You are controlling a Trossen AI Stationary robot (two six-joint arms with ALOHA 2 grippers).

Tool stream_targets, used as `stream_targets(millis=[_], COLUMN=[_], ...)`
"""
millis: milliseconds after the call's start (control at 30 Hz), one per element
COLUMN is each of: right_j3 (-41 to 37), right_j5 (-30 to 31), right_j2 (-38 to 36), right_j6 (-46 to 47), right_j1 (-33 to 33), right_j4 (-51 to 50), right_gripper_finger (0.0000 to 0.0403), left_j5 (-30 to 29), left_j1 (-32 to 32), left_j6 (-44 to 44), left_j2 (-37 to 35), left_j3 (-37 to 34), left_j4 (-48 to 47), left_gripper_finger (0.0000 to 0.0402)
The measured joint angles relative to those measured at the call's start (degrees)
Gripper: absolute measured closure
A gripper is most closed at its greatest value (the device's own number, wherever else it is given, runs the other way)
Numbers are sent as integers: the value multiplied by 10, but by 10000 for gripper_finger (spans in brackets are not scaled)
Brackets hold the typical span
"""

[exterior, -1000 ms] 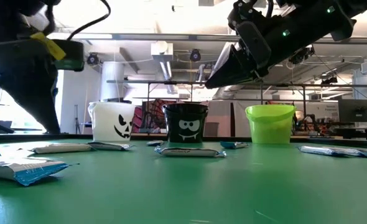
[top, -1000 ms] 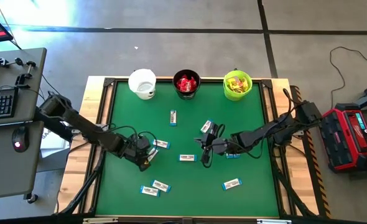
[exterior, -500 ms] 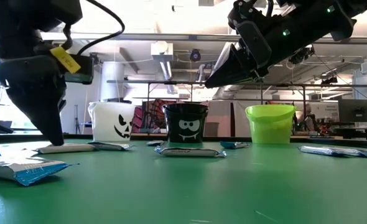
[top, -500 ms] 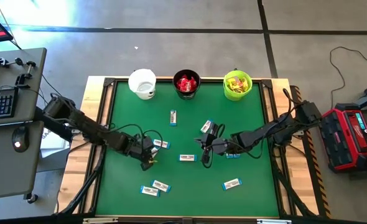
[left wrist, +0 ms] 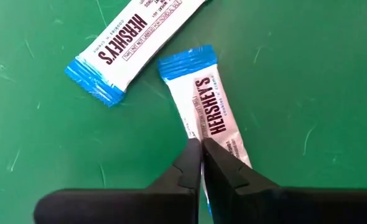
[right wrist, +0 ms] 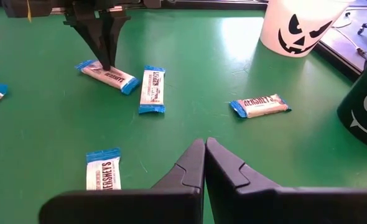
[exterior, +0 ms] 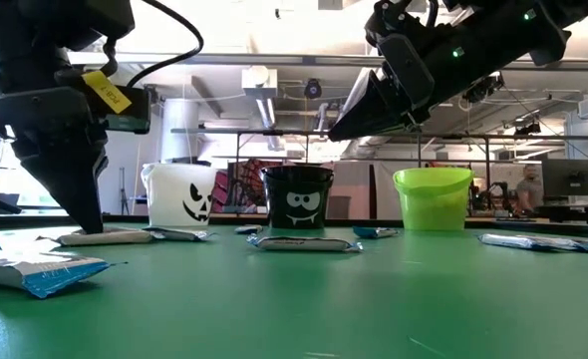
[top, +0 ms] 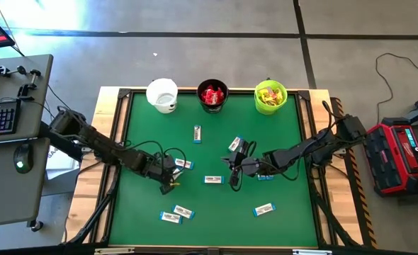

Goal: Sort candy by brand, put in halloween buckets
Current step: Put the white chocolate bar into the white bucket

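Several white-and-blue candy bars lie flat on the green table (top: pixel 280 142). One bar (left wrist: pixel 208 115) lies under my left gripper (left wrist: pixel 201 144), which is shut on it at the table's left-middle (top: pixel 168 182). A second bar (left wrist: pixel 130 43) lies close beside the first. My right gripper (right wrist: pixel 204 142) hangs shut, holding nothing, above the table's middle (top: pixel 234 181). At the far edge stand the white bucket (top: pixel 162 94), the black bucket (top: pixel 212 95) with red candy, and the lime green bucket (top: pixel 270 97) with yellow candy. My left gripper has its two fingertips (left wrist: pixel 190 155) closed together on the bar's long edge (left wrist: pixel 193 132), about halfway along it. The fingers come steeply from above (right wrist: pixel 106 62) and lie across the bar. The bar (exterior: pixel 105 237) lies flat on the table.
More bars lie loose: one near the middle (top: pixel 213 179), one farther back (top: pixel 197 132), two near the front left (top: pixel 177 214), one at the front right (top: pixel 264 209). A raised black frame (top: pixel 322 212) borders the green top. A red box (top: pixel 400 156) stands on the floor at the right.
My left gripper has sunk onto the bar, shifting a little toward the table's middle and turning slightly. The bar has stayed flat in its place.
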Motion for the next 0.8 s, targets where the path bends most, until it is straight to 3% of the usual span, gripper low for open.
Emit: stream_targets(millis=[633, 800], right_j3=[0, 0], right_j5=[1, 1], right_j2=[0, 0], right_j6=[-2, -2], right_j1=[1, 1], right_j4=[0, -2], right_gripper_finger=[403, 403], left_j5=[-18, 13], left_j1=[19, 21], left_j6=[77, 124], left_j2=[-61, -46], left_j3=[65, 66], left_j4=[-65, -47], left_gripper_finger=[401, 380])
